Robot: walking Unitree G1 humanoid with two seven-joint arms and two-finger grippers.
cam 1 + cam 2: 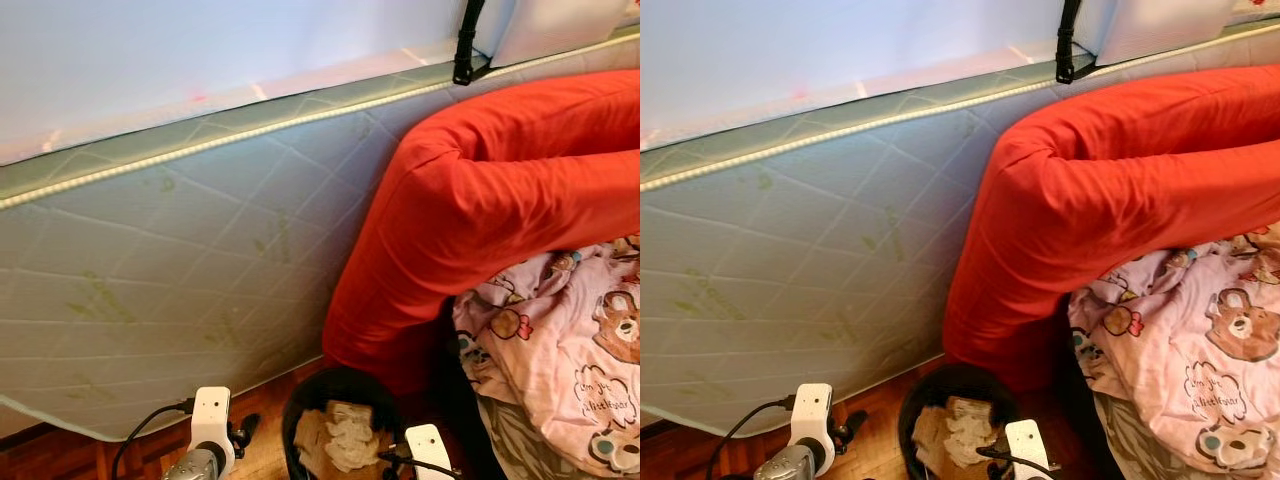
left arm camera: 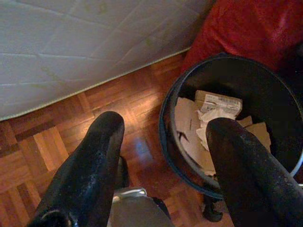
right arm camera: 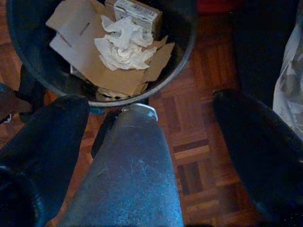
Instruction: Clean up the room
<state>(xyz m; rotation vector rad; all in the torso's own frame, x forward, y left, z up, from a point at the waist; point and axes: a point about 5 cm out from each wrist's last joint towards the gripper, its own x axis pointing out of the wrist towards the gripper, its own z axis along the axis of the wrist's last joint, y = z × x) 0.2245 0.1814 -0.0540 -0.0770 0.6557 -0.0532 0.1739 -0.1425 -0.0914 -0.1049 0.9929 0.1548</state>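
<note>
Left gripper, fingers apart, and right gripper, likewise spread, hover above an upright round black wastebasket holding crumpled white paper and brown cardboard.

The head stereo pair looks forward and down, close to the mattress side and red duvet. Both wrist cameras look steeply down along their open fingers at the parquet floor. All views share the black waste bin.

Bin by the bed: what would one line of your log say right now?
bin: black, on wood floor, holds cardboard, crumpled paper | left end effector: open over rim | right end effector: open, empty | red duvet: draped beside bin
</note>
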